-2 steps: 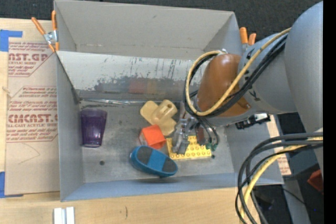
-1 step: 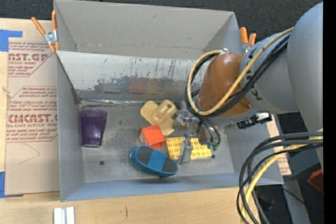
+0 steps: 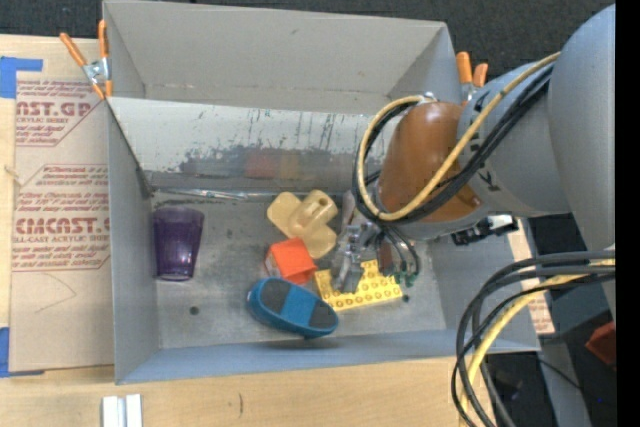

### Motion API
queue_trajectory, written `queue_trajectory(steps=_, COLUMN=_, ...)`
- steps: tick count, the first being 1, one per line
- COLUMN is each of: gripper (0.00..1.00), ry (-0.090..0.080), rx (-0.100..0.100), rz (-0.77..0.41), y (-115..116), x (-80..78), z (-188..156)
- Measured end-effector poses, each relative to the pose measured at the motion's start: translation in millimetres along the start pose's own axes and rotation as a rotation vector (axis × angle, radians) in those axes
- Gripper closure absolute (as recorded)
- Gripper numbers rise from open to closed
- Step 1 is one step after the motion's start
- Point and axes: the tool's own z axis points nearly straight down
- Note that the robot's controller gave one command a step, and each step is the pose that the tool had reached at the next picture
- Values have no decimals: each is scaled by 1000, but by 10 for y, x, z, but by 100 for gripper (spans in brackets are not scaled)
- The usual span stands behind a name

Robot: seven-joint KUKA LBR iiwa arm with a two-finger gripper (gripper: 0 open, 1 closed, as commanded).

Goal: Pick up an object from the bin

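- Plate (image 3: 375, 293), yellow plastic with rows of studs, the building-brick sort. It lies flat on the floor of the bin (image 3: 270, 45), right of centre and near the front wall.
- Handling, by my reckoning: light, stiff and thin. The smooth plastic is probably slippery on its flat faces, though the studs should give some bite. Not fragile.
- Where to hold: lying flat, it offers little from above. The best bet looks like a pinch across the short width, edge to edge, near the middle so it does not swing. The right half has the freest edges.
- Robot's hand (image 3: 350, 267) is low in the bin, over the plate's left end. It may be touching, but contact is not certain. I cannot tell whether it is spread or pressed together, because the wrist and cables crowd the view. Nothing is seen gripped.
- Orange block (image 3: 293, 258) is just left of the hand and near the plate's left end. It could crowd a grip there.
- Blue rounded thing (image 3: 292, 307), rather like a shoe, lies front-left of the plate, close to its corner.
- Tan plastic piece (image 3: 303, 218) sits behind the block and just beside the hand.
- Purple cup (image 3: 177, 244) is well apart, at the left side of the bin.
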Motion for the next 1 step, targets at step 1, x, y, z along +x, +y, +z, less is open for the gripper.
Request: queue_trajectory(steps=1, gripper=0, ry=0, rx=0, rz=0, y=0, x=0, z=0)
